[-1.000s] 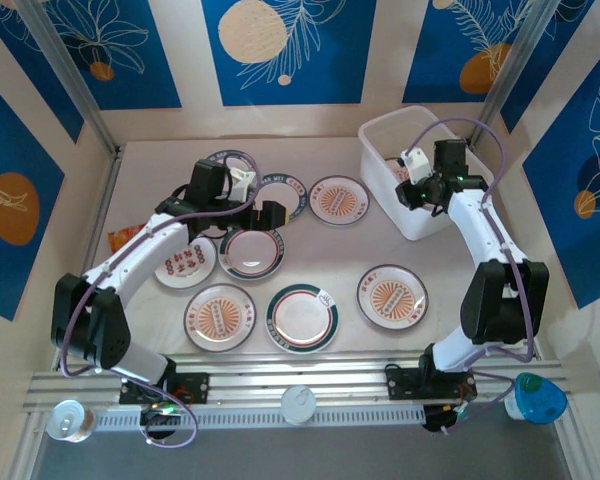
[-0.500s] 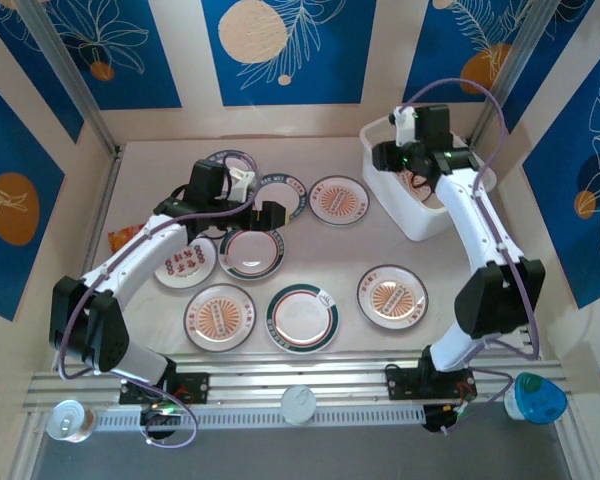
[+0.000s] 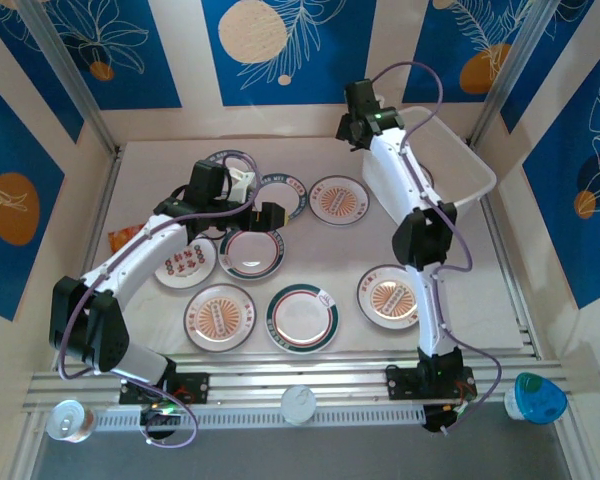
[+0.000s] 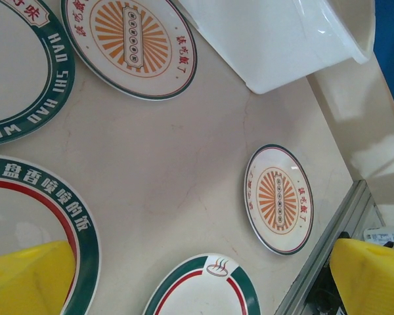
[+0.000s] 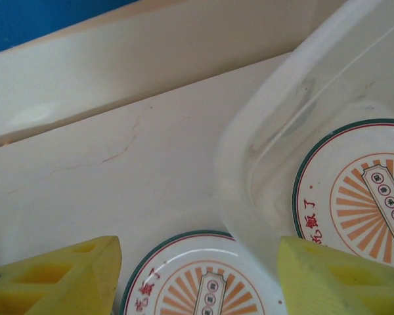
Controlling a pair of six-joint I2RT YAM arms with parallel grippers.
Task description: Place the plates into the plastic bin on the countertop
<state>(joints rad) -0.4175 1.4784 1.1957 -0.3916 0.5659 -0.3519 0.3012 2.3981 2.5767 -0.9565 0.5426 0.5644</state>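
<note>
From above, eight plates lie flat on the countertop. Three have orange centres, four have lettered rims around plain middles and one has red characters in its middle. The one at 11 o'clock is half covered by the left arm. The plastic bin sits at 2 o'clock against the back wall, and the right arm reaches across it toward 12. The left gripper hangs over the plate just left of centre. An orange packet lies at 9 o'clock.

The left wrist view shows that gripper's yellow fingertips at the two bottom corners, spread wide with nothing held. Five plates count here: two orange-centred and three green-rimmed. One fingertip is above the green-and-red rim at 8 o'clock. The bin's outer wall is at 1 o'clock.

In the right wrist view, the right gripper is part open and empty. Two plates count here. An orange-centred plate lies on the bin's floor at 3 o'clock, seen through the translucent corner. A second lies on the countertop at 6 o'clock, just outside the wall.
</note>
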